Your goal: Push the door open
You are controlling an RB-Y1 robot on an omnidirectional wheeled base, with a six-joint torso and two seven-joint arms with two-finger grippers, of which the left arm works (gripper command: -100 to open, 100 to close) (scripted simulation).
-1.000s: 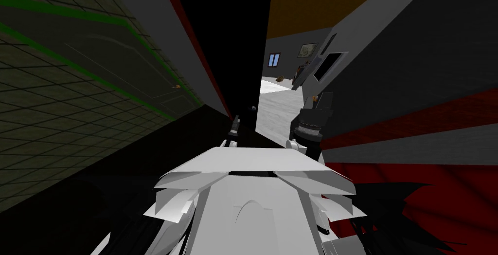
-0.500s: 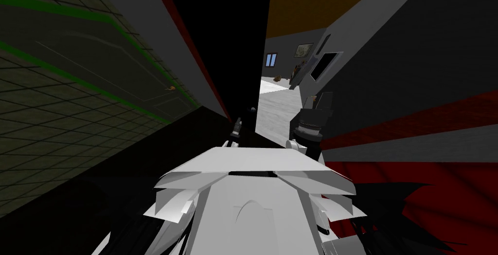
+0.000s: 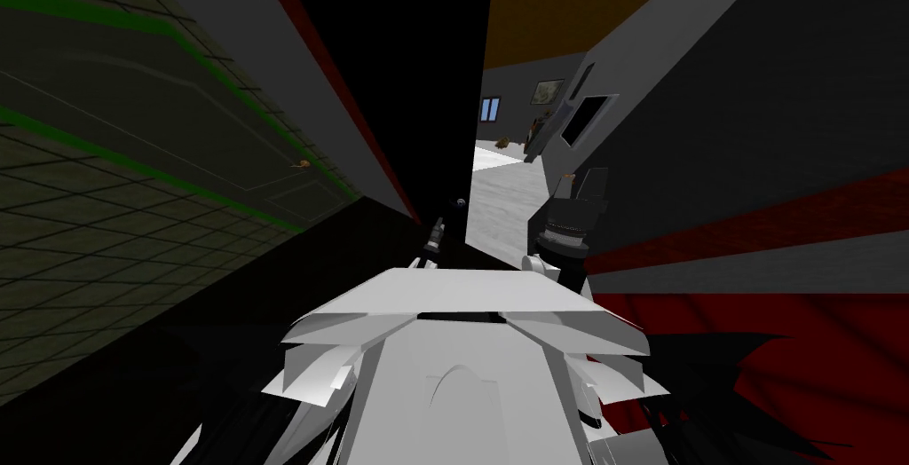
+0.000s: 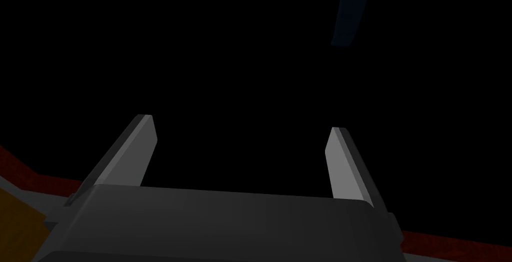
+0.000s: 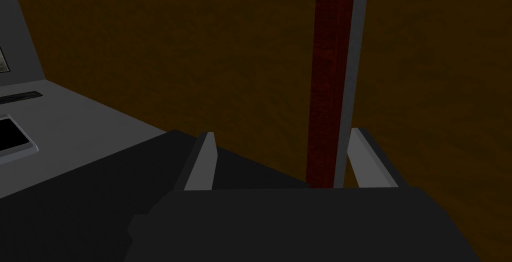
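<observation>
At the far left of the head view stands a dim tiled wall (image 3: 98,185) with green bands, then a grey strip edged in red (image 3: 306,87). Next is the door (image 3: 417,87), a near-black panel standing ajar with a small handle (image 3: 460,201) near its free edge. The left end effector (image 3: 433,236) points at the door. Its wrist view adds that the fingers (image 4: 135,149) are apart, facing the flat dark panel, and that the handle is a dark blue lever on a pale round base. Right of the door's edge, a pale floor (image 3: 501,198) shows through the gap. The right end effector (image 3: 588,186) has its fingers (image 5: 202,164) apart, with a dark red strip (image 5: 325,74) just beside one.
</observation>
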